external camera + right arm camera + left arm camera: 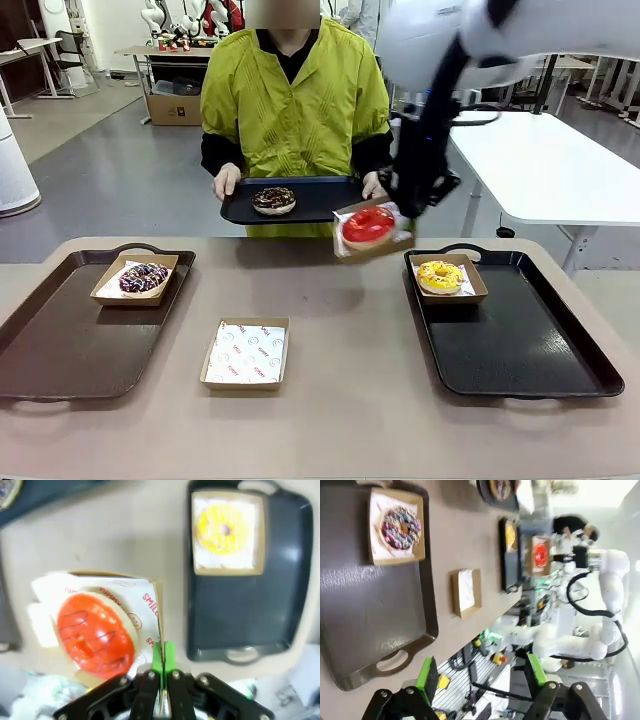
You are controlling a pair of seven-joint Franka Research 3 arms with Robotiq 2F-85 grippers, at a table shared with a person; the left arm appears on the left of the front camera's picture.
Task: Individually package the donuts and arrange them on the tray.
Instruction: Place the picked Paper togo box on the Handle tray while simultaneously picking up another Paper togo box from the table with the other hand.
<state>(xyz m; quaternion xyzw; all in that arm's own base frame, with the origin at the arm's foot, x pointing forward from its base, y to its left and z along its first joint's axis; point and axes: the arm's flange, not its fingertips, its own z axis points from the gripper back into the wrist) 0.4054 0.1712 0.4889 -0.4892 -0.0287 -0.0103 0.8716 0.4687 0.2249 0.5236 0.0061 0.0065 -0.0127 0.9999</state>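
My right gripper (162, 667) is clenched on the rim of the box (159, 615), the red donut (368, 224) riding tilted in the air just off the right tray (540, 350)'s far corner, so I should level it before lowering onto that tray, left gripper (481, 672) released.

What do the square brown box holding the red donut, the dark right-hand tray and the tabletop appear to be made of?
The square brown box holding the glossy red donut: thin matte cardboard, by its raw brown edges, lined with printed white paper. Dark right-hand tray: probably moulded plastic, semi-gloss, given soft reflections and rounded handles. Tan tabletop: likely smooth matte laminate; uncertain.
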